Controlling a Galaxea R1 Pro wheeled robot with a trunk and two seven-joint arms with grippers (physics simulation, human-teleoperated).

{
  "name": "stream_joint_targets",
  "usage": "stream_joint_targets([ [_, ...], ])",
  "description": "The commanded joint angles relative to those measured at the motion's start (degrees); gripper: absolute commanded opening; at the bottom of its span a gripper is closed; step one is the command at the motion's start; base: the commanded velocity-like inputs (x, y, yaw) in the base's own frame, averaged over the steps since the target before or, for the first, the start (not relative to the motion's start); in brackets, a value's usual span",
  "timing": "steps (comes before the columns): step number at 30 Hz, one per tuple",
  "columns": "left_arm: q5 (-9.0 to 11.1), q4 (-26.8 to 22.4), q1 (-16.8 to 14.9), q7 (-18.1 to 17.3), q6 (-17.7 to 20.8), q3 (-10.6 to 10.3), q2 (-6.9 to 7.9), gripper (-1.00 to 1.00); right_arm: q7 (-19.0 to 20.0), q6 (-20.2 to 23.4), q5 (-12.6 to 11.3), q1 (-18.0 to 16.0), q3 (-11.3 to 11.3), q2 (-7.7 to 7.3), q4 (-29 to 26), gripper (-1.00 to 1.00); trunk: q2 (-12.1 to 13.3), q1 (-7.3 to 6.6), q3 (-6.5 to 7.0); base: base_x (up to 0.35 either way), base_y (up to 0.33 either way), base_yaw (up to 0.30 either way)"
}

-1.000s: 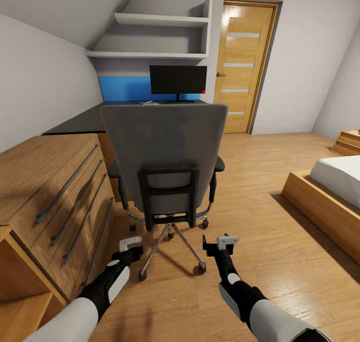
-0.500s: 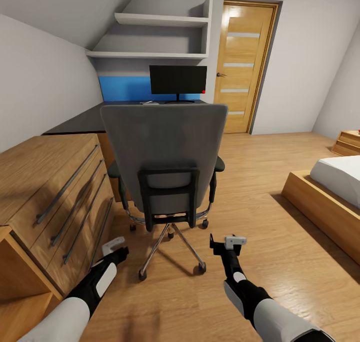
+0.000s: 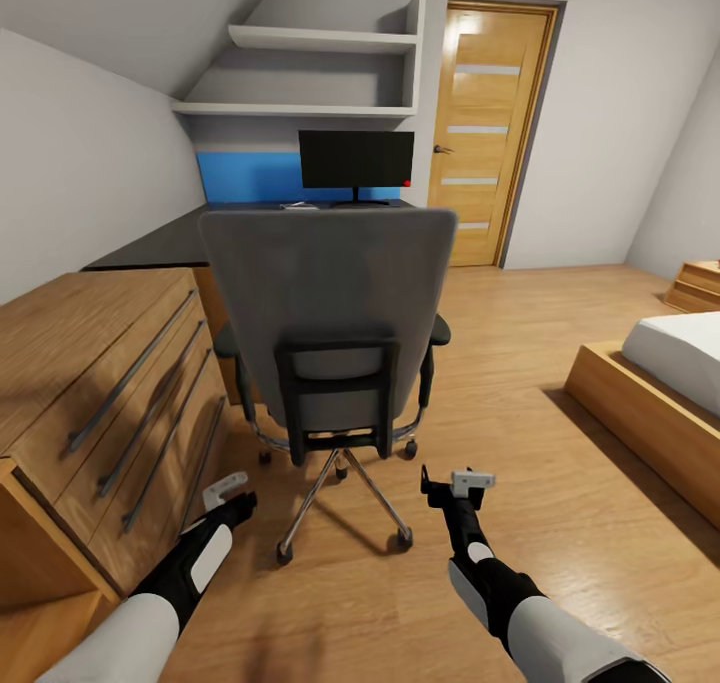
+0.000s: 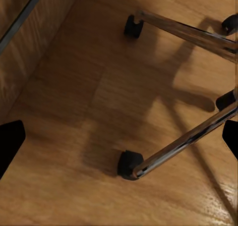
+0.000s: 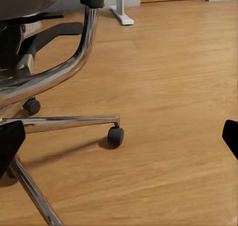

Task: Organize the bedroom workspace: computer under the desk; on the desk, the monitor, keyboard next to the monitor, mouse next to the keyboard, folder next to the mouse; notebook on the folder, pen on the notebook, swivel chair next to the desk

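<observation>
The swivel chair point(image 3: 330, 313) stood facing the desk point(image 3: 170, 238), its back toward the robot; the monitor point(image 3: 356, 160) sat on the desk. Left gripper point(image 3: 228, 487) and right gripper point(image 3: 452, 483) hung low beside the chair base, fingers spread wide apart, holding nothing.

A wooden dresser point(image 3: 95, 383) with long dark handles stands just left of the left claw, its front close by. Wood floor point(image 3: 560, 523) lies under both claws. Off to the right of the right claw is a bed point(image 3: 660, 383) with a white mattress. Far ahead, a wooden door point(image 3: 490, 133) is shut, and white wall shelves point(image 3: 320, 73) hang to its left.
</observation>
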Motion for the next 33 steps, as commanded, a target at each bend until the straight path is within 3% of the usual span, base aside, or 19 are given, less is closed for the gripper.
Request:
stream_joint_targets([
  [1,0.6,-0.1,0.0,0.1,0.3,0.0,-0.01,1.00,-0.3,-0.2,-0.5,-0.1,0.5,-0.09,0.0,1.00,0.0,0.01,-0.05,0.245,0.000,0.000],
  [10,0.6,-0.1,0.0,-0.9,0.3,0.1,-0.08,1.00,-0.4,-0.2,-0.5,-0.1,0.3,-0.94,0.0,1.00,0.0,0.01,-0.05,0.206,0.000,0.000],
  [33,0.6,-0.1,0.0,-1.1,0.0,0.1,-0.11,1.00,-0.2,-0.4,-0.4,-0.1,-0.2,-0.98,-0.1,1.00,0.0,0.01,-0.05,0.110,0.000,0.000],
])
